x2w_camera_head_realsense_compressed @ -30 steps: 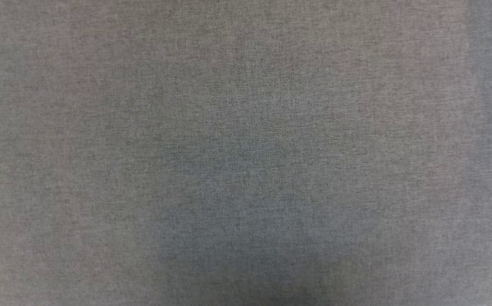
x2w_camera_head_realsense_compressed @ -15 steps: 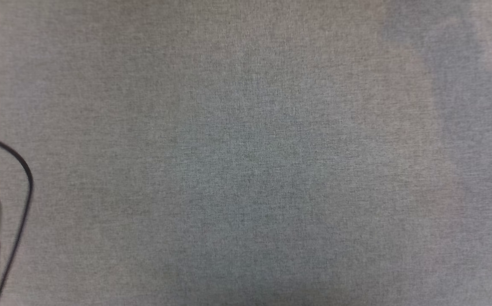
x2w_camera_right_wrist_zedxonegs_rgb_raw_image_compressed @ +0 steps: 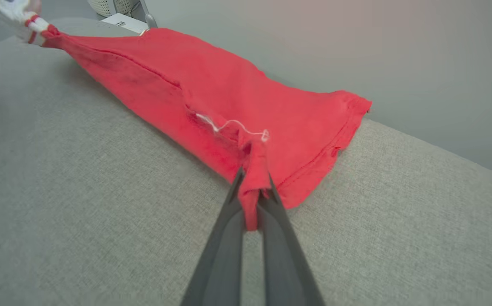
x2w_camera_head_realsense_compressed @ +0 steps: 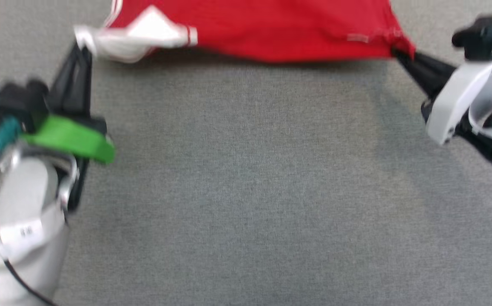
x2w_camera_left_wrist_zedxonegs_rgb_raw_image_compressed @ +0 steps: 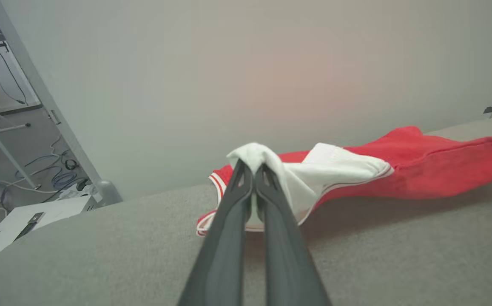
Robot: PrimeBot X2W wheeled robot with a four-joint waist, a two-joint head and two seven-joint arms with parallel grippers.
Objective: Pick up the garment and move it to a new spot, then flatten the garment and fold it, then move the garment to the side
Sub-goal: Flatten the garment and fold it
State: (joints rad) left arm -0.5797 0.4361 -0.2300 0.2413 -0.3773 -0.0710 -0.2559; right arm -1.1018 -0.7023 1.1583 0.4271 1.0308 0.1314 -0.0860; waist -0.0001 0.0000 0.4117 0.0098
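Shirt spans the frame's top, left gripper clamped on its white end, right gripper on its red end; pulling harder could slip either thin pinch.

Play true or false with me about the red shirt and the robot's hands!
1. The left gripper pinches the shirt's white sleeve. True.
2. The right gripper is open and empty. False: it is shut on the shirt's red edge.
3. The shirt is folded neatly. False: it is pulled out between both grippers.
4. The surface below is grey. True.
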